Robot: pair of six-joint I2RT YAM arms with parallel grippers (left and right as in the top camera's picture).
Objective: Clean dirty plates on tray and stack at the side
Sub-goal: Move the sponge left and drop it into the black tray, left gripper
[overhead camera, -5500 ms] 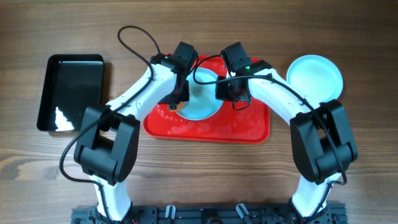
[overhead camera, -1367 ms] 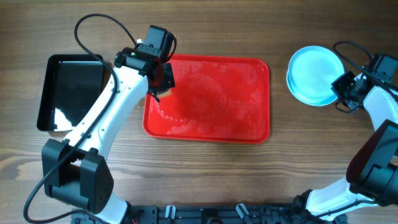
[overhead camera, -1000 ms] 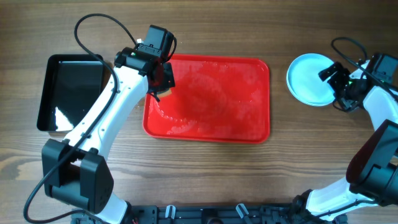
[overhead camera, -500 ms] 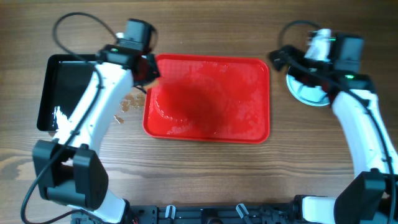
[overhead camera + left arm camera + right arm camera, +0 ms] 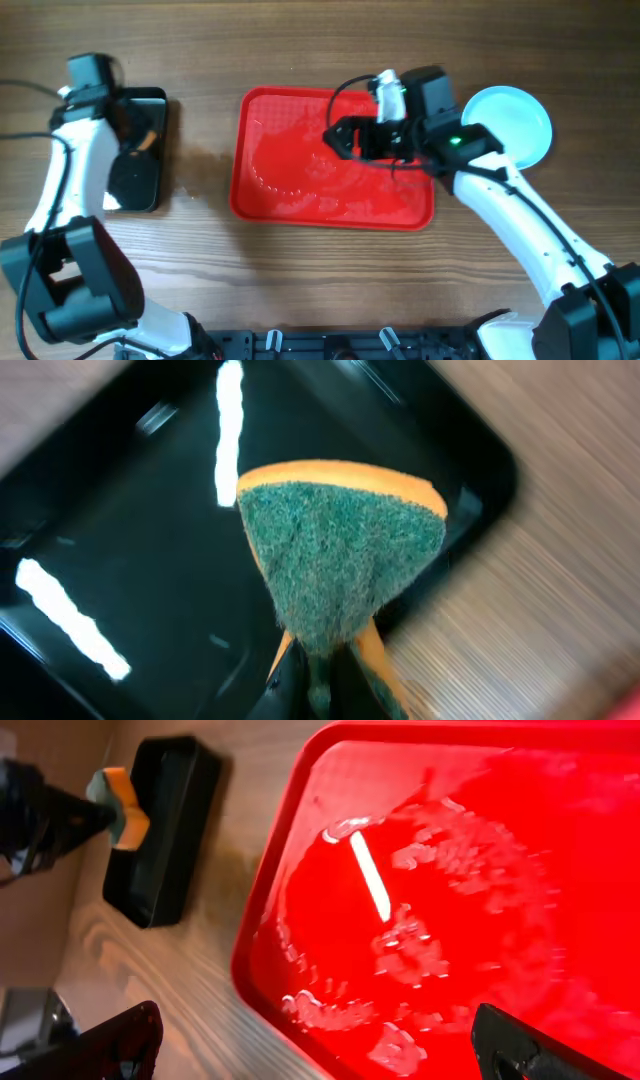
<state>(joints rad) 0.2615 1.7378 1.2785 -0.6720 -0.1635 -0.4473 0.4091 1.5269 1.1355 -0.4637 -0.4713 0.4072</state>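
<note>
Moved since the earlier views: both arms. The left one has swung out from the far-left corner of the red tray to the left of the table. The right one has left the stack and reached in over the red tray.

Item 1. Left gripper (image 5: 318,672): jaws pinched together on a sponge (image 5: 338,555), green scouring face toward the wrist camera, orange backing behind. It hangs over the black tray (image 5: 158,108) and seems not to rest in it.

Item 2. Right gripper (image 5: 345,138): fingers spread wide, nothing between them, held over the far middle of the red tray (image 5: 300,190).

Item 3. Red tray: centre of the table, no plate on it. Its floor carries a wet film and scattered droplets.

Item 4. Plates (image 5: 515,120): one pale stack on bare wood, just beside the tray's far-right corner and apart from it. The count cannot be told from above. The top face shows no smear.

Item 5. Progress, as a judgement: wiping and stacking look finished, since nothing is left on the tray to clean. Remaining, probably: set the sponge down in the black tray and draw both arms back.
</note>
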